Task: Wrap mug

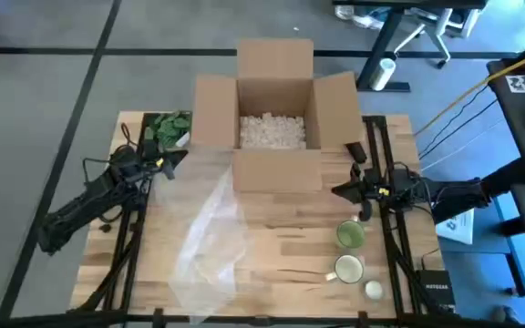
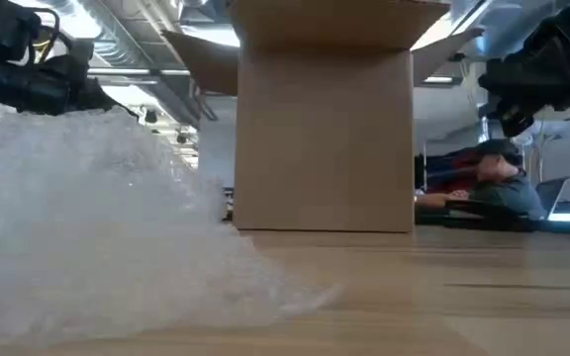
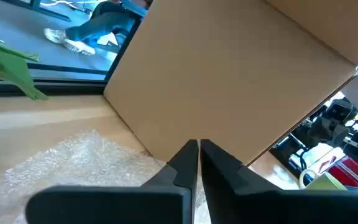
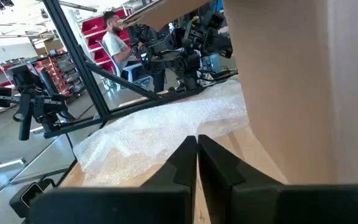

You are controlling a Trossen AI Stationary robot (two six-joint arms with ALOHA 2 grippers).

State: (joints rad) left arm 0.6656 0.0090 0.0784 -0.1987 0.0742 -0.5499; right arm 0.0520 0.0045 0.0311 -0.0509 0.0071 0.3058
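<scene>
A clear bubble wrap sheet [image 1: 210, 232] lies crumpled on the table's left half, its far end near the box; it also fills the left of the low view [image 2: 97, 227]. A green mug [image 1: 350, 234] and a white mug [image 1: 348, 269] stand upright at the near right. My left gripper [image 1: 175, 161] hovers shut over the sheet's far left corner, beside the box, with nothing between its fingers [image 3: 197, 149]. My right gripper [image 1: 340, 191] is shut too, by the box's near right corner, a little beyond the green mug; its fingertips [image 4: 196, 142] point toward the wrap.
An open cardboard box [image 1: 276, 118] with white packing peanuts stands at the far middle, flaps spread. A green plant [image 1: 169, 128] sits at the far left. A small white round thing [image 1: 373, 290] lies near the front right edge. A person sits beyond the table [image 2: 503, 183].
</scene>
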